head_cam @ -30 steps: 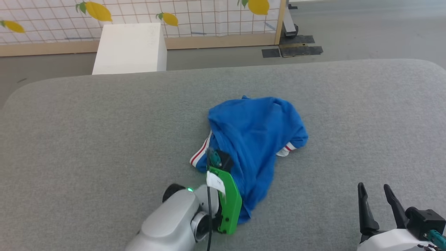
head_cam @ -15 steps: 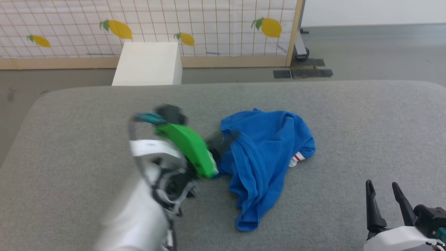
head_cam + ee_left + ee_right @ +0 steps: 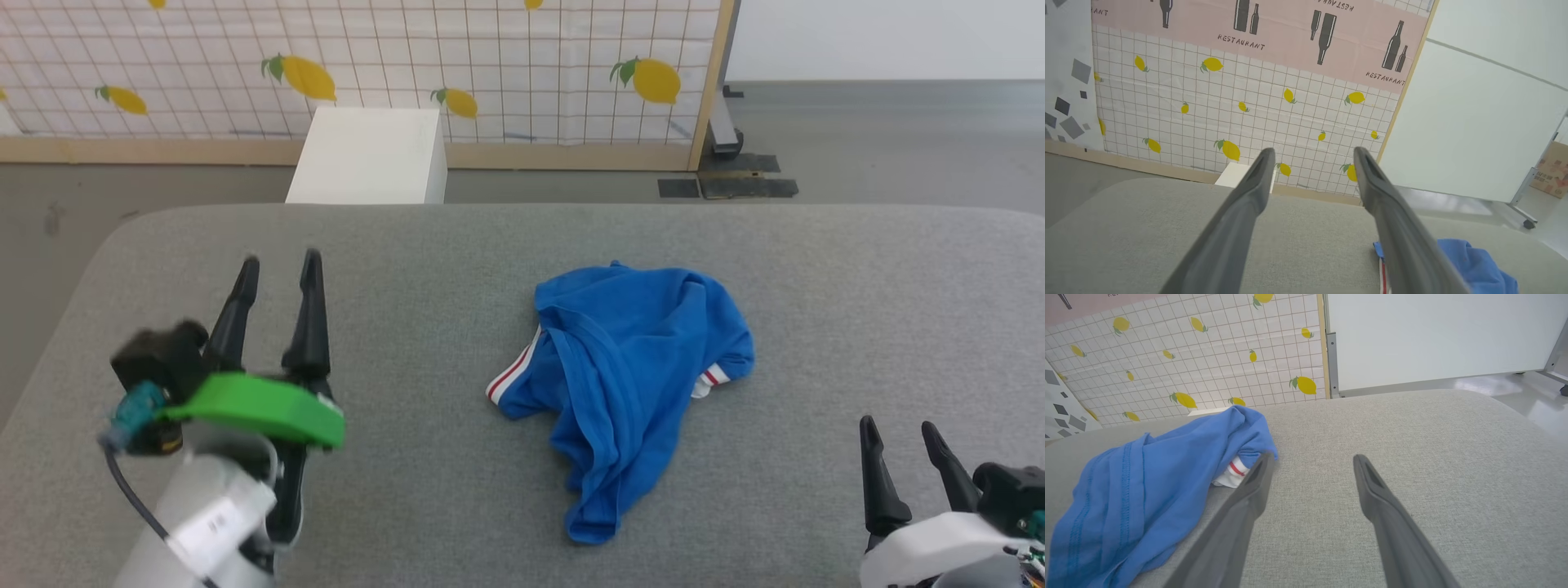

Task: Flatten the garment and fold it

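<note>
Left gripper (image 3: 280,261): 2 long dark fingers spread wide and empty, hovering over bare cushion at the left side, well apart from the cloth; left wrist view confirms open air between the fingers (image 3: 1313,151). 1 second ago this gripper was pinched down on the near-left edge of the heap; half a second ago it was swinging off in a blur; now it has let go and pulled back. Right gripper (image 3: 898,425): also open, holding nothing, parked low at the near right; in its wrist view (image 3: 1313,456) 1 finger lies just beside the cloth's white cuff, contact unclear. The garment, a bright blue jersey T-shirt with white, red-striped sleeve trim (image 3: 637,359), sits crumpled mid-cushion, a striped cuff showing on each side, a tail of fabric trailing toward the robot. The head camera has tilted up meanwhile, so the heap's shift in the picture is not its own. It rests on the wide grey fabric-covered surface (image 3: 408,269). Judgement: the tug did not spread it; flattening is barely begun, and a fresh hold is needed, likely 2 separate edges.
</note>
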`<state>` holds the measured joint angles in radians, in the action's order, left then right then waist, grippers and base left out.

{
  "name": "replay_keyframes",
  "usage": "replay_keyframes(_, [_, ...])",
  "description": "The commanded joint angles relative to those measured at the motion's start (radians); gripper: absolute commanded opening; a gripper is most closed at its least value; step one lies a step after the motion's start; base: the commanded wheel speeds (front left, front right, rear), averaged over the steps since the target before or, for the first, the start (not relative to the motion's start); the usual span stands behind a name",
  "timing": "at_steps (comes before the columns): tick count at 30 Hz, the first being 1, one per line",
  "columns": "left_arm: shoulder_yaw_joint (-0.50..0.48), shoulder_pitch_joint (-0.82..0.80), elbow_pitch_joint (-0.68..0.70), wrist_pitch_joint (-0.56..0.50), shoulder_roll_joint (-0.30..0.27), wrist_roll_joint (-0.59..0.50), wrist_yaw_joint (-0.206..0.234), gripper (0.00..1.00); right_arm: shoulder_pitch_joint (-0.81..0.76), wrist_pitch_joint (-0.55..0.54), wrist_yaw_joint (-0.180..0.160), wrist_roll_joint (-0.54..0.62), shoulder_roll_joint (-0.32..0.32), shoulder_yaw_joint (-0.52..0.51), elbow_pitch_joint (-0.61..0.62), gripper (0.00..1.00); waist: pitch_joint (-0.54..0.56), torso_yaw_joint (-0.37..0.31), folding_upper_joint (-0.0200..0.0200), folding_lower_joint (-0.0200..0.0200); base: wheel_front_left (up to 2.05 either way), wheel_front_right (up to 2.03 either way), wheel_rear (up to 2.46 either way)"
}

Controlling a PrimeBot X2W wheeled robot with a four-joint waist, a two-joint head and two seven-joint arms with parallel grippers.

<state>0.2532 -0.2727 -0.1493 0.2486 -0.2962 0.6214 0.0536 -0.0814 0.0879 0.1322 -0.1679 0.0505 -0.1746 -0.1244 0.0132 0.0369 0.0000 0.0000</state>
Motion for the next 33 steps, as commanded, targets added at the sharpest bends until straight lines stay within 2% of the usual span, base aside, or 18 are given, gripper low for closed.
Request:
replay_keyframes(1, [0.0,0.035,0.02,0.008,-0.008,-0.047,0.017,1.0,0.023,-0.016,-0.002,0.0,0.0,-0.003,0.006,1.0,-0.014,0.007,0.0,0.0,0.0,0.0,0.0])
replay_keyframes(5, [-0.043,0.108,0.108,0.012,0.027,-0.135,0.058,1.0,0.098,-0.108,-0.002,0.014,0.0,0.0,0.014,1.0,-0.055,0.015,0.0,0.0,0.0,0.0,0.0])
replay_keyframes(10, [-0.074,0.179,0.174,0.013,0.086,-0.198,0.06,1.0,0.263,-0.329,-0.002,0.055,0.012,0.035,-0.008,1.0,-0.114,0.028,0.0,0.0,0.0,0.0,0.0])
replay_keyframes(15, [-0.102,0.195,0.187,0.013,0.14,-0.228,0.039,1.0,0.445,-0.571,-0.002,0.064,0.085,0.112,-0.094,1.0,-0.178,0.062,0.0,0.0,0.0,0.0,0.0])
replay_keyframes(19, [-0.116,0.181,0.185,0.013,0.166,-0.255,0.012,1.0,0.552,-0.693,-0.002,0.066,0.155,0.202,-0.18,1.0,-0.222,0.097,0.0,0.0,0.0,0.0,0.0])
replay_keyframes(23, [-0.13,0.162,0.184,0.013,0.192,-0.278,-0.009,1.0,0.604,-0.784,-0.002,0.043,0.204,0.301,-0.262,1.0,-0.252,0.129,0.0,0.0,0.0,0.0,0.0])
replay_keyframes(28, [-0.144,0.153,0.171,0.013,0.216,-0.295,-0.033,1.0,0.607,-0.819,-0.002,-0.012,0.234,0.395,-0.317,1.0,-0.268,0.154,0.0,0.0,0.0,0.0,0.0])
replay_keyframes(29, [-0.147,0.153,0.169,0.013,0.219,-0.298,-0.037,1.0,0.605,-0.821,-0.002,-0.024,0.236,0.403,-0.325,0.91,-0.267,0.155,0.0,0.0,0.0,0.0,0.0])
replay_keyframes(30, [-0.151,0.153,0.165,0.013,0.222,-0.3,-0.041,1.0,0.605,-0.814,-0.002,-0.036,0.24,0.411,-0.33,0.24,-0.267,0.156,0.0,0.0,0.0,0.0,0.0])
replay_keyframes(31, [-0.155,0.153,0.163,0.013,0.225,-0.302,-0.043,1.0,0.607,-0.803,-0.002,-0.04,0.245,0.418,-0.329,0.0,-0.267,0.156,0.0,0.0,0.0,0.0,0.0])
replay_keyframes(33, [-0.161,0.157,0.158,0.013,0.229,-0.307,-0.049,1.0,0.615,-0.769,-0.002,-0.056,0.254,0.424,-0.327,0.0,-0.258,0.152,0.0,0.0,0.0,0.0,0.0])
